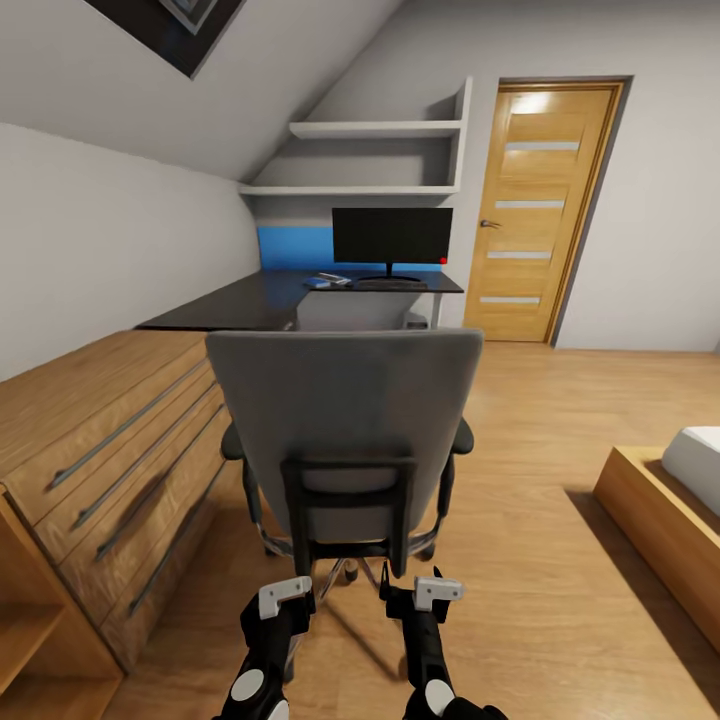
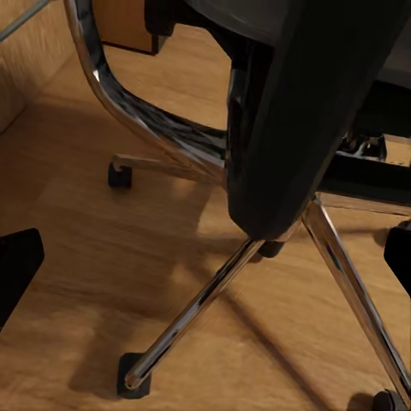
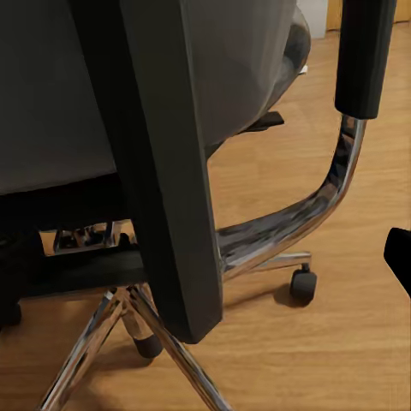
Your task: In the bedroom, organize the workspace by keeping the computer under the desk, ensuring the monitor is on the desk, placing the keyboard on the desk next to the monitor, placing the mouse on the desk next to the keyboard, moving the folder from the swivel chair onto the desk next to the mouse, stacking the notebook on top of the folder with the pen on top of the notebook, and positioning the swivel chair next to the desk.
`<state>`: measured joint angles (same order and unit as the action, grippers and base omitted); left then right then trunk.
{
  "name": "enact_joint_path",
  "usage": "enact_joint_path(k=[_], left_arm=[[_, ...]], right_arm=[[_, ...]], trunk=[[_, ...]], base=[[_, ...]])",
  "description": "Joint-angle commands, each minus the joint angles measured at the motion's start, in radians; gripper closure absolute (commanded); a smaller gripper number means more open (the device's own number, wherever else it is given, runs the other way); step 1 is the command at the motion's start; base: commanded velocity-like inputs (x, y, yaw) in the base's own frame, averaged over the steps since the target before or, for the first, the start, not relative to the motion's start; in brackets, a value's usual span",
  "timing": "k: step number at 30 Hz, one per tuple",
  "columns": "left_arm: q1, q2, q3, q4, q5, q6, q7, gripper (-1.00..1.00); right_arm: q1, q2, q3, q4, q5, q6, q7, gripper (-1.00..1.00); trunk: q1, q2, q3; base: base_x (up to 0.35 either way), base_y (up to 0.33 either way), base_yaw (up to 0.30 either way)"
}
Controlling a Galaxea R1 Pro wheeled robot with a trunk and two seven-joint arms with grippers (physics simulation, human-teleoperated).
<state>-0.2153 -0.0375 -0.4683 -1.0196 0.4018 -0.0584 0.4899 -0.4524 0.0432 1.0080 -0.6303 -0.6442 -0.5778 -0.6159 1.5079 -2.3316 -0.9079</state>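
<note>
Grey upholstered swivel chair (image 1: 345, 420) with chrome five-star base, back turned, well short of long black desk (image 1: 262, 298). Left hand (image 1: 284, 597) and right hand (image 1: 421, 592) just behind chair back, both spread, pinching nothing. Wide black monitor (image 1: 392, 238) upright on desk.

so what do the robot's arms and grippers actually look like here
Both arms are glossy black with round white caps near the wrists. The left gripper and the right gripper each have a light grey block on top and short black fingers. No cables or markings show.
</note>
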Motion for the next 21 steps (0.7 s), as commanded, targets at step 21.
enact_joint_path(k=[21], left_arm=[[-0.001, 0.000, -0.004, 0.000, 0.003, -0.007, 0.006, -1.00]], right_arm=[[0.001, -0.008, 0.022, 0.024, 0.061, -0.005, -0.001, -1.00]], trunk=[[0.000, 0.000, -0.001]], base=[[0.083, 0.000, 0.000]])
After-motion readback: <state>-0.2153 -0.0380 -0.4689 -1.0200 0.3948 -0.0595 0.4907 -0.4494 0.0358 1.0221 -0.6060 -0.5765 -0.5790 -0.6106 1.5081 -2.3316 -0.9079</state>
